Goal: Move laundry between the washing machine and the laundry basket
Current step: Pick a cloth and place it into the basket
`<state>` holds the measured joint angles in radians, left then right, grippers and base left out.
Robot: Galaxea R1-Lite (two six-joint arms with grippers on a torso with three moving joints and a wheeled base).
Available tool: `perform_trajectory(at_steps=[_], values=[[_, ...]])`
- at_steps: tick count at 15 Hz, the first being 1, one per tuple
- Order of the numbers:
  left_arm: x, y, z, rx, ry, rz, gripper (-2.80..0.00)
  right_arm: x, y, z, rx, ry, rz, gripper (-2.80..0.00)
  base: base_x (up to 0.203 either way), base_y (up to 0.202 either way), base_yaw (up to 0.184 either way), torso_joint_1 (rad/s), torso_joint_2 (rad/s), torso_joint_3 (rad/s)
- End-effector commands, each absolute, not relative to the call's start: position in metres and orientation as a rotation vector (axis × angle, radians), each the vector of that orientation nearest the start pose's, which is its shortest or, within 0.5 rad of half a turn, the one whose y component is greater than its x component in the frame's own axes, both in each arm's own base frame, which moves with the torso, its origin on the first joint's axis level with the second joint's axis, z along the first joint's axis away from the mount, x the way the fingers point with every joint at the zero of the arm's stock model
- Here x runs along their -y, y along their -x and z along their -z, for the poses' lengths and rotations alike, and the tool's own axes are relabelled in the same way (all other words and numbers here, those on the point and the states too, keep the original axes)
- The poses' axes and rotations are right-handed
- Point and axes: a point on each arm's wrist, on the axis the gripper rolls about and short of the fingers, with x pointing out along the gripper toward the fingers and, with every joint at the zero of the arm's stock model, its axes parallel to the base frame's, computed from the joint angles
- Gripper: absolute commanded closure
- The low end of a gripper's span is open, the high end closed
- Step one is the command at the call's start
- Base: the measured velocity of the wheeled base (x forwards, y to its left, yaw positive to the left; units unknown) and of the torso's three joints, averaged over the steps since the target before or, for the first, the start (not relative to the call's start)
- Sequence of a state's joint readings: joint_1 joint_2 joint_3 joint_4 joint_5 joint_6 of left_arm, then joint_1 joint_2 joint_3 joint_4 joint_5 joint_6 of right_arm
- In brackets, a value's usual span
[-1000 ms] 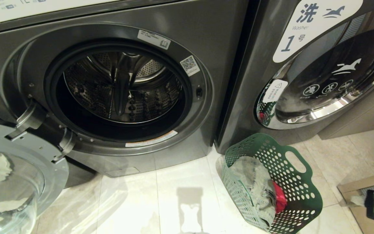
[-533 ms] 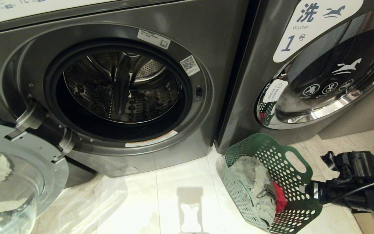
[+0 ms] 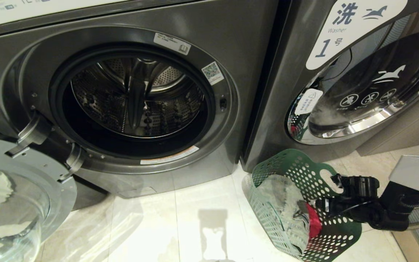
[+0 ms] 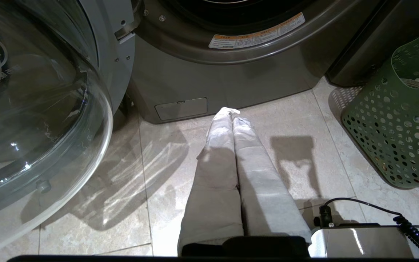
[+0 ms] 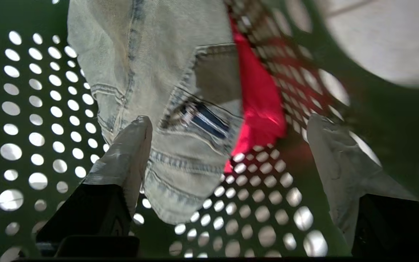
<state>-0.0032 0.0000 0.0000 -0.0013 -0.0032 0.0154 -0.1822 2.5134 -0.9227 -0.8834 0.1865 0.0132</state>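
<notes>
Where the pale tiled floor (image 3: 180,218) meets the gap between two dark grey front-loaders, the laundry basket (image 3: 335,236) stands just in front of the right-hand unit. It is dark green plastic, oval, its walls pierced by many round holes, with a slot handle at the rim. Inside lie faded light-blue jeans (image 5: 166,91) with visible seams and a pocket, and a red garment (image 5: 260,105) pressed against the basket wall.

The right gripper (image 5: 227,127) is at the basket rim, pointing into it; its two cloth-covered fingers (image 5: 129,149) stand spread wide, one on each side of the jeans, gripping nothing.

The washing machine (image 3: 133,105) is to the left of the basket. Its round door (image 3: 16,203), clear glass in a grey frame, hangs fully open to the left, exposing the perforated steel drum (image 3: 136,98). The neighbouring machine (image 3: 344,80), labelled 1, has its chrome-rimmed door closed.

The left gripper (image 4: 231,111) is well above the floor in front of the open machine, its fingers pressed together and empty.
</notes>
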Motion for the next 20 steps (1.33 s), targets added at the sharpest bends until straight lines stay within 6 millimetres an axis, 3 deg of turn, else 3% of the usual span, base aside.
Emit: perform_trajectory(at_steps=[1,4,12,20], values=[[0.0,0.023,-0.076,0.0,-0.015,0.006,0.0,0.07,-0.401,0.089,-0.748,-0.173,-0.068,-2.8,0.0,0.0,0.0,0.0,0.0,0.0],[0.0,0.023,-0.076,0.0,-0.016,0.006,0.0,0.067,-0.411,0.081,-0.747,-0.124,-0.139,-2.8,0.0,0.0,0.0,0.0,0.0,0.0],[0.0,0.023,-0.076,0.001,-0.015,0.006,0.0,0.047,-0.438,0.122,-0.742,-0.068,-0.201,-2.8,0.0,0.0,0.0,0.0,0.0,0.0],[0.0,0.023,-0.076,0.0,-0.015,0.006,0.0,0.047,-0.459,0.159,-0.715,-0.061,-0.271,-2.8,0.0,0.0,0.0,0.0,0.0,0.0]])
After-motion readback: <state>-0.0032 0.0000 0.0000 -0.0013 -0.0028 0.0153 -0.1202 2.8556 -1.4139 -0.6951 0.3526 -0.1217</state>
